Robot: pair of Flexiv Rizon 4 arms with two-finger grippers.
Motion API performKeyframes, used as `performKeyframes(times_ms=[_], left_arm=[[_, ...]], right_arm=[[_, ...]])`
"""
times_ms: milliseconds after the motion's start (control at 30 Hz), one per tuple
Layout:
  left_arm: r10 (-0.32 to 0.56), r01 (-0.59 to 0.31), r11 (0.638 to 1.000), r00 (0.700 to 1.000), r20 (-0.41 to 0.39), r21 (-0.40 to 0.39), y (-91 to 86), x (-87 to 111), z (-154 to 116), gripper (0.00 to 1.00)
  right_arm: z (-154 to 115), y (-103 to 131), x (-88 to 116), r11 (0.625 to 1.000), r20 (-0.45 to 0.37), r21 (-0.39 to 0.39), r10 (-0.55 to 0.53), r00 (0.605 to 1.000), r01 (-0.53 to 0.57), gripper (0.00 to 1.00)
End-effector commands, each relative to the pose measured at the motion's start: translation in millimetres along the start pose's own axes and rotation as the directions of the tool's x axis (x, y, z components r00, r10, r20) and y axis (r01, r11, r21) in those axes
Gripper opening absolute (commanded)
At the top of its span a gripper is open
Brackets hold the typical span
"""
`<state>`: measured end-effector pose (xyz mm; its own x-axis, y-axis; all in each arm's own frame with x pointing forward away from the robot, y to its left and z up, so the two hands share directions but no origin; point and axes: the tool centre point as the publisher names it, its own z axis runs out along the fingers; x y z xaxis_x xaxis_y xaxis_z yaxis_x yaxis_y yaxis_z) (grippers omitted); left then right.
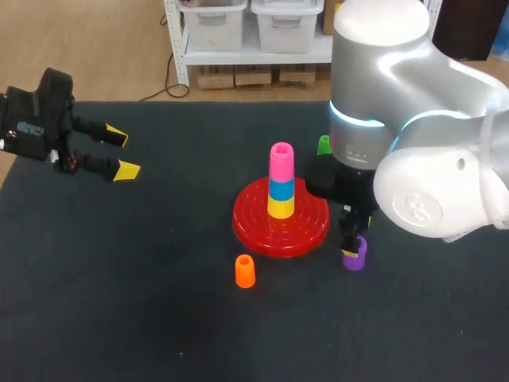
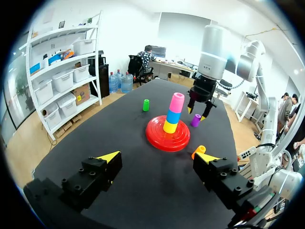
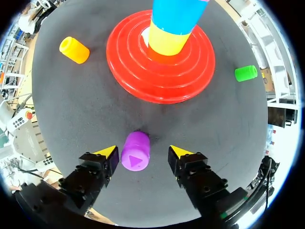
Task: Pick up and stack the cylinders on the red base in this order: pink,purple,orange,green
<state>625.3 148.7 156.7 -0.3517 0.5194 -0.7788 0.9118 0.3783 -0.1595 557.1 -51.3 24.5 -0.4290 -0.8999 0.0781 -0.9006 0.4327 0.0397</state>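
1. Head view. The red base (image 1: 308, 228) is seen mid-table. A yellow piece (image 1: 280, 208), a blue piece (image 1: 280, 189) and the pink cylinder (image 1: 281, 161) are stacked on it, pink on top. The orange cylinder (image 1: 246, 271) stands just near-left of the base. The purple cylinder (image 1: 355, 255) stands just to its near right, under the right arm (image 1: 429, 183). The green cylinder (image 1: 324, 145) is at the far right of the base, half hidden by that arm. The left gripper (image 1: 119, 153) is held over the far left of the table, well apart from all pieces.
2. Left wrist view. Its fingers are seen spread wide, with nothing between them. The stack is well ahead.
3. Right wrist view. The right gripper (image 3: 143, 152) is set around the purple cylinder, which stands upright between parted fingers. It sits close to one finger, and a clear gap is seen at the other, so it is not gripped.
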Motion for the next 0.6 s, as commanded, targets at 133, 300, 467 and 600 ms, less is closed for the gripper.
performKeyframes(times_ms=[133, 300, 467, 600], left_arm=[[0.003, -0.003, 1.0, 1.0, 0.006, -0.001, 0.0, 1.7, 0.2, 1.0], [0.003, -0.003, 1.0, 1.0, 0.006, -0.001, 0.0, 1.7, 0.2, 1.0], [0.003, -0.003, 1.0, 1.0, 0.006, -0.001, 0.0, 1.7, 0.2, 1.0], [0.003, -0.003, 1.0, 1.0, 0.006, -0.001, 0.0, 1.7, 0.2, 1.0]], right_arm=[[2.7, 2.6, 1.6, 1.0, 0.006, 0.0, -0.002, 1.0, 0.002, 0.48], [-2.4, 0.8, 1.8, 1.0, -0.01, -0.006, 0.014, 1.0, -0.014, 0.0], [-35.8, -13.8, 5.2, 0.996, -0.023, 0.001, 0.087, 0.996, -0.087, 0.0], [-85.9, -28.8, -1.8, 0.993, -0.045, 0.049, 0.113, 0.993, -0.111, 0.0]])
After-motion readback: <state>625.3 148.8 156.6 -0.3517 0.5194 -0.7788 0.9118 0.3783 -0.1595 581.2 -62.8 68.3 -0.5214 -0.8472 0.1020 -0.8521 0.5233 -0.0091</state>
